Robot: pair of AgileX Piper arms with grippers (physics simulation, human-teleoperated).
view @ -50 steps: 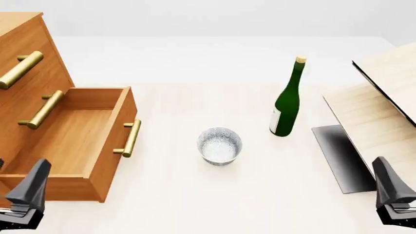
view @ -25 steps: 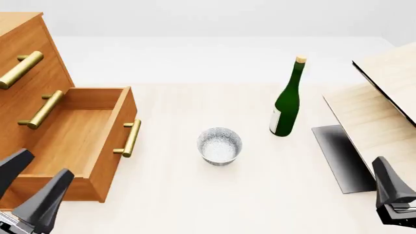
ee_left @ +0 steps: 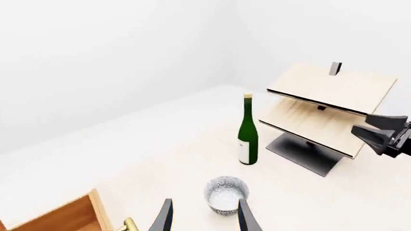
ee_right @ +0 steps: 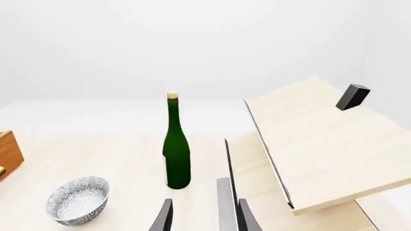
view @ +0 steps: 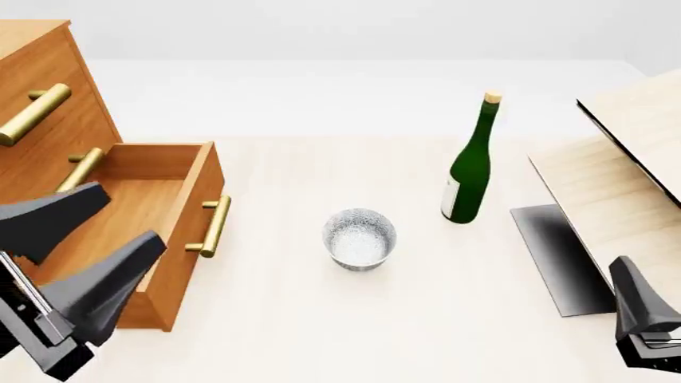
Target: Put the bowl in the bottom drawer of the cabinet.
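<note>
**Left gripper spread, bowl not yet taken**

Left gripper (view: 80, 239), fingers apart and empty, hangs over the open bottom drawer (view: 117, 219) at the table's left edge. Bowl (view: 360, 238) sits mid-table, untouched. Right gripper (view: 646, 319) idles near the right edge, open and empty.

The left hand (view: 91, 231) has 2 dark grey, matte, wedge-shaped fingers tapering to narrow tips, mounted on a black blocky base. The right hand (view: 639, 307) matches: dark grey tapered finger, black base.
</note>
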